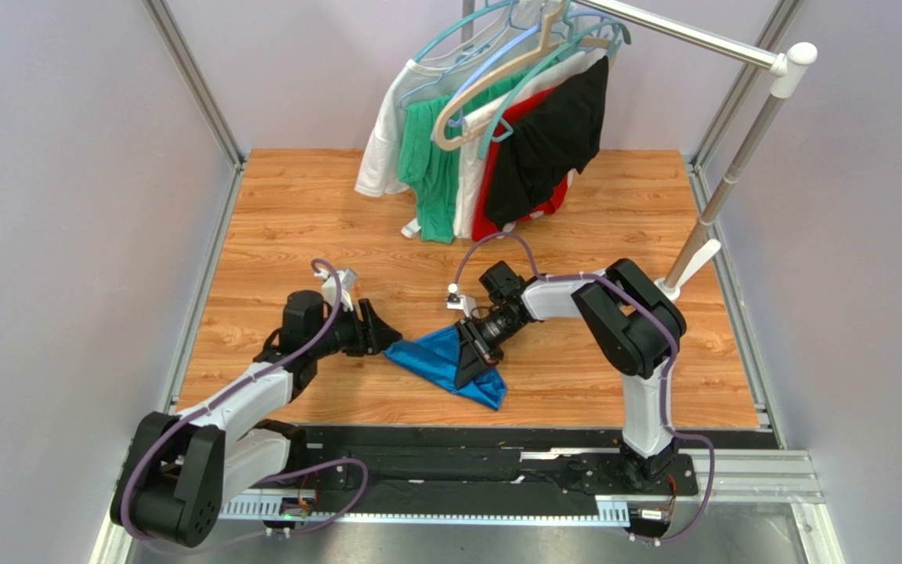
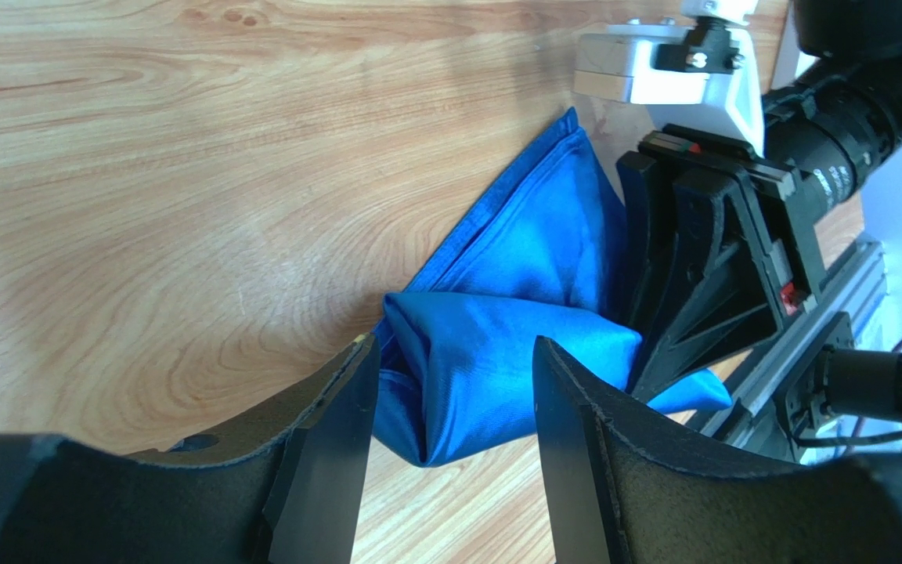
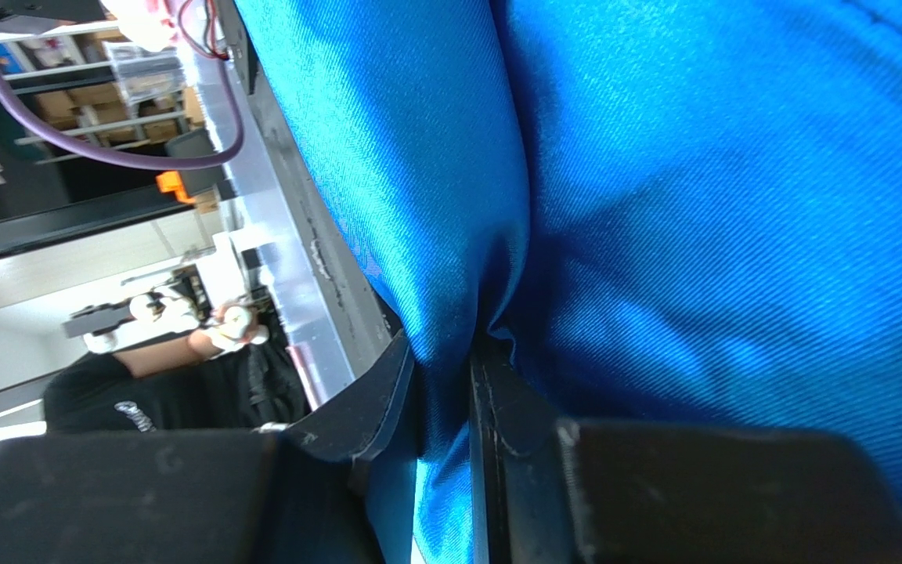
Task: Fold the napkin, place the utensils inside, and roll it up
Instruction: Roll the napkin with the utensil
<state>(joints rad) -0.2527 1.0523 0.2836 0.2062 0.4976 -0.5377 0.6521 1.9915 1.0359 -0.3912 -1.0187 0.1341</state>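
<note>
Two arms are on the napkin (image 1: 432, 358) at once. It sits just below the middle of the overhead frame, on the wooden table (image 1: 303, 212) between the tools. It's a royal-blue cloth with a bit of sheen, bunched into a rough wedge instead of lying flat. Its long axis runs from a pointed end at centre left down to a wider end at lower right, so it lies slanted across the wood grain.

The right tool (image 1: 470, 358) comes in from the upper right and sits over the middle of the cloth. In its own wrist view the fingers (image 3: 503, 411) are pinched almost together on a ridge of blue fabric, so it's clamped on the napkin. The weave shows clearly there, and creases fan out from the pinch.

The left tool (image 1: 388, 338) meets the pointed left end. In its wrist view the jaws stand fairly wide, with a puffy, rounded wad of napkin (image 2: 479, 353) filling the gap. I honestly can't tell if it's squeezing that wad or just straddling it. Behind the wad a flatter hemmed layer points toward the top of that frame.

Shirts on hangers (image 1: 503, 129) hang at the top centre of the overhead view, well away from the cloth.
</note>
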